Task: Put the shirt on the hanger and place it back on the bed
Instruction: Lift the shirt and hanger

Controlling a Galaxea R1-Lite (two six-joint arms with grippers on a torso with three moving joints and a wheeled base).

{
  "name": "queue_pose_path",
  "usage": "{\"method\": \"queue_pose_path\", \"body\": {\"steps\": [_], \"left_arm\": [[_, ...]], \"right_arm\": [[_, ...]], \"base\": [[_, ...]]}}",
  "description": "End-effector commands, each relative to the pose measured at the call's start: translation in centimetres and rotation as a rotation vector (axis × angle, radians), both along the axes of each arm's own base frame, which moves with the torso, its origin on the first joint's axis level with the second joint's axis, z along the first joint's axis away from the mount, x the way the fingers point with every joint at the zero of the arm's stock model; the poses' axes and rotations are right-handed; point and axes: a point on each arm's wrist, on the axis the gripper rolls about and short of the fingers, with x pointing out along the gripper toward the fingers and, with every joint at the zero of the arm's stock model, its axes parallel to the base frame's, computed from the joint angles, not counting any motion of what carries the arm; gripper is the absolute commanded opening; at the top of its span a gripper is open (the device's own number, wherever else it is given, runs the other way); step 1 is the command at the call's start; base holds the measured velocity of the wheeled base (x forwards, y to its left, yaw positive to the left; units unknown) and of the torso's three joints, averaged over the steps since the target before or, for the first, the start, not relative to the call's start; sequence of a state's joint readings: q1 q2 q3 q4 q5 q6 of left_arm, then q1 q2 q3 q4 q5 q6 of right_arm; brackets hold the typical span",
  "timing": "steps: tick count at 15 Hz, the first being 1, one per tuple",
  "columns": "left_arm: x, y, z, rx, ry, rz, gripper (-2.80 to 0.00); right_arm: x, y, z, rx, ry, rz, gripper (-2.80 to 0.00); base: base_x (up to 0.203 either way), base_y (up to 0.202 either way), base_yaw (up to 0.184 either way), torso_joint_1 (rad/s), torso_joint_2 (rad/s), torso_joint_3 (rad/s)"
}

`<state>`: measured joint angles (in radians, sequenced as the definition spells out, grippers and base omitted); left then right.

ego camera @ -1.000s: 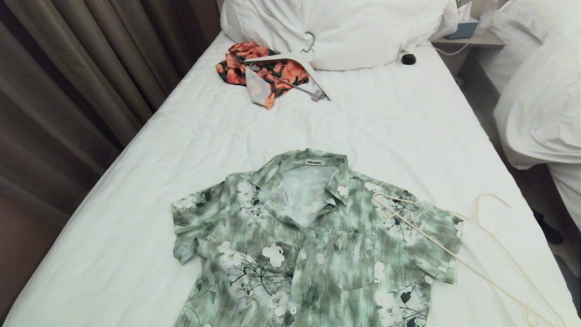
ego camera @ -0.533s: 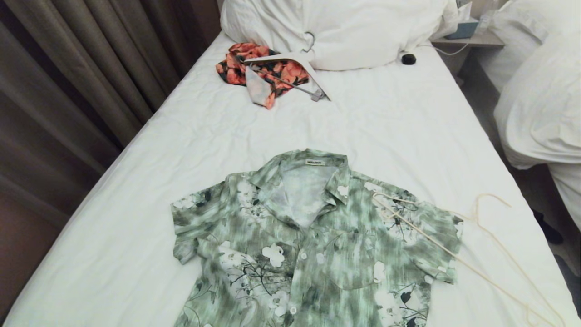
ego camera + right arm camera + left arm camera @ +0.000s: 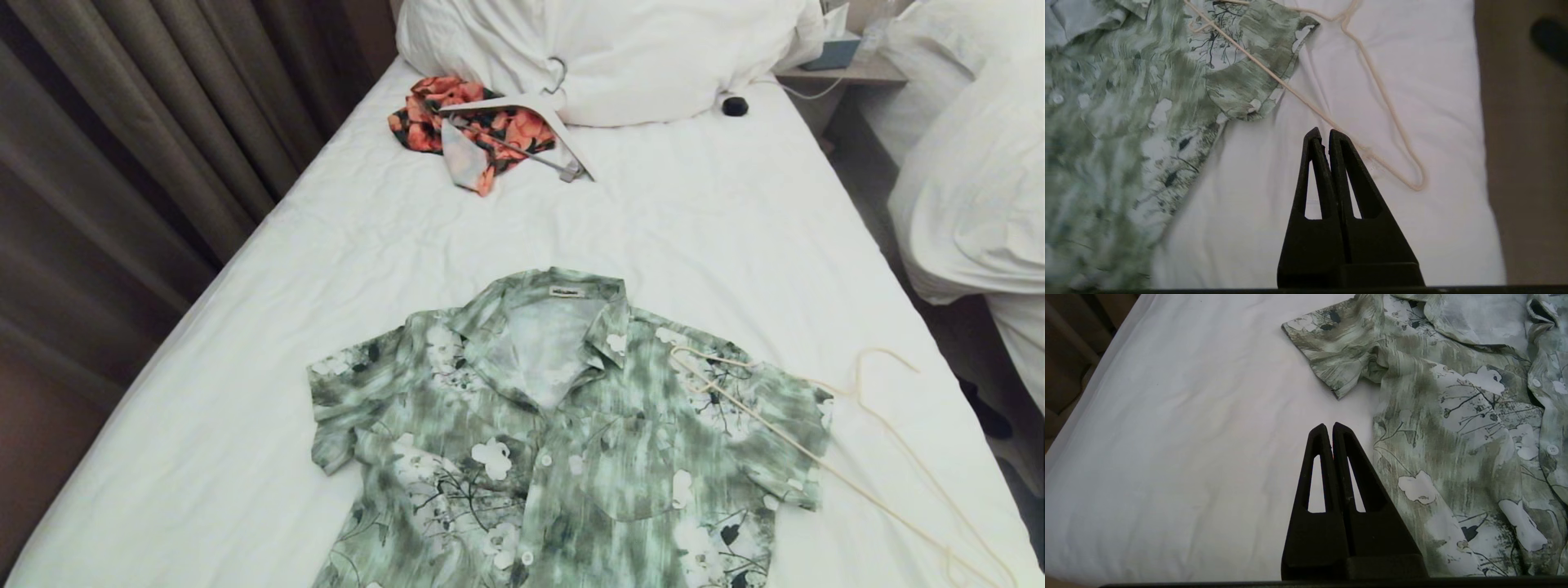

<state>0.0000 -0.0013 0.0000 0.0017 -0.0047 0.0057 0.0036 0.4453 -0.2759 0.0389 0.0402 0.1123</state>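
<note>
The pale green floral shirt [image 3: 563,441] lies flat and face up on the white bed [image 3: 694,229], collar toward the pillows. The thin cream hanger [image 3: 849,482] lies beside it on the right, one end resting across the shirt's sleeve [image 3: 1257,69]. Neither gripper shows in the head view. My left gripper [image 3: 1329,426] is shut and empty above bare sheet, just beside the shirt [image 3: 1453,428]. Over the sheet near the hanger [image 3: 1372,90], my right gripper [image 3: 1322,132] is shut too, holding nothing; the wire passes close behind its tips.
An orange-and-black garment [image 3: 478,126] with a broad white hanger [image 3: 531,110] lies by the pillow heap [image 3: 612,49]. A small black object [image 3: 735,105] sits near the pillow. Curtains [image 3: 139,147] stand left; a second white bed [image 3: 971,180] and a nightstand [image 3: 849,69] stand right.
</note>
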Motion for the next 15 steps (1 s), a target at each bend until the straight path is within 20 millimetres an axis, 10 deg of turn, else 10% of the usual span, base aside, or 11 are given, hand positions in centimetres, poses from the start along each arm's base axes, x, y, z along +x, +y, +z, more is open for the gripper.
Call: {"method": "queue_pose_path", "body": {"steps": [1,8,15], "left_arm": [[0.0,0.0,0.0,0.0,0.003,0.0,-2.8],[0.0,0.0,0.0,0.0,0.001,0.0,-2.8],[0.0,0.0,0.0,0.0,0.001,0.0,-2.8]], "right_arm": [[3.2,0.0,1.0,0.044,0.15,-0.013,-2.8],[14.1,-3.9,1.0,0.343,0.447,-0.056,-2.8],[19.5,-10.9,-2.9,0.601,0.489,0.26,-2.8]], "base": [[0.0,0.0,0.0,0.0,0.0,0.0],[0.0,0.0,0.0,0.0,0.0,0.0],[0.0,0.0,0.0,0.0,0.0,0.0]]}}
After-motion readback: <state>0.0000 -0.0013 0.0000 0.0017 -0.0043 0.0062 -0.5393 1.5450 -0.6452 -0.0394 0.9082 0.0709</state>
